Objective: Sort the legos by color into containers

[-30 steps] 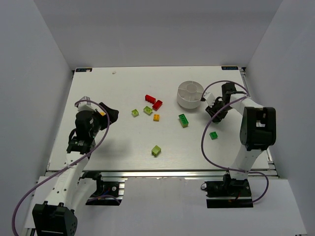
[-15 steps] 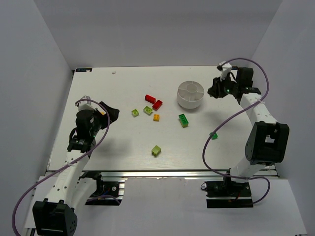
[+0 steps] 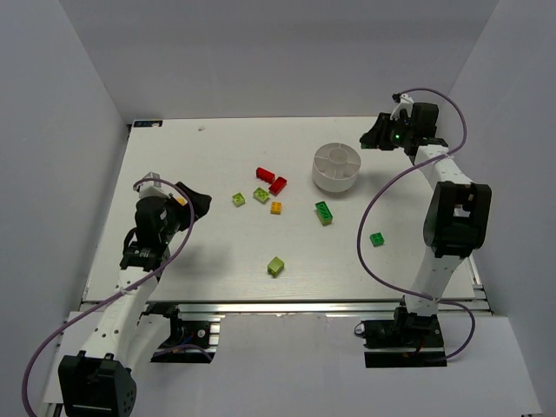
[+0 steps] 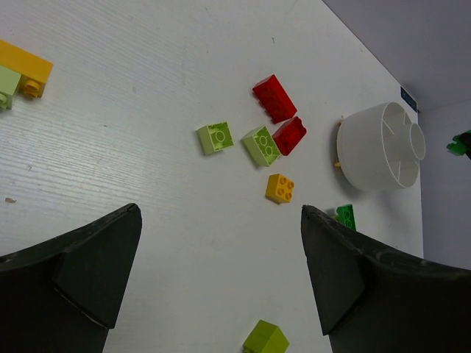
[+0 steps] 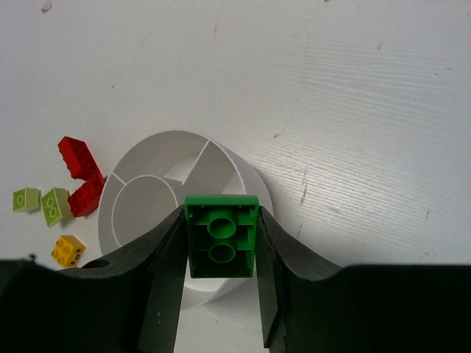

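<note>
Right wrist view: the right end effector point(image 5: 221, 254) pinched a green lego point(image 5: 221, 228), underside facing the camera, long axis along the fingers, overlapping the dish point(image 5: 249, 180). The left end effector point(image 4: 221, 217) hung spread.

The dish point(image 5: 143, 209) is plain white, the table point(image 3: 191, 156) white with faint grain. The red bricks point(image 4: 274, 97), orange brick point(image 4: 280, 187), pale yellow-green bricks point(image 4: 215, 137) and darker green brick point(image 5: 221, 235) are unpatterned; gripper fingers point(image 5: 165, 279) are black, cables point(image 3: 358, 256) purple

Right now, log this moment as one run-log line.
left tool open, empty | right tool shut on dark green two-stud plastic brick, near round white plastic dish | other bricks outside dish
</note>
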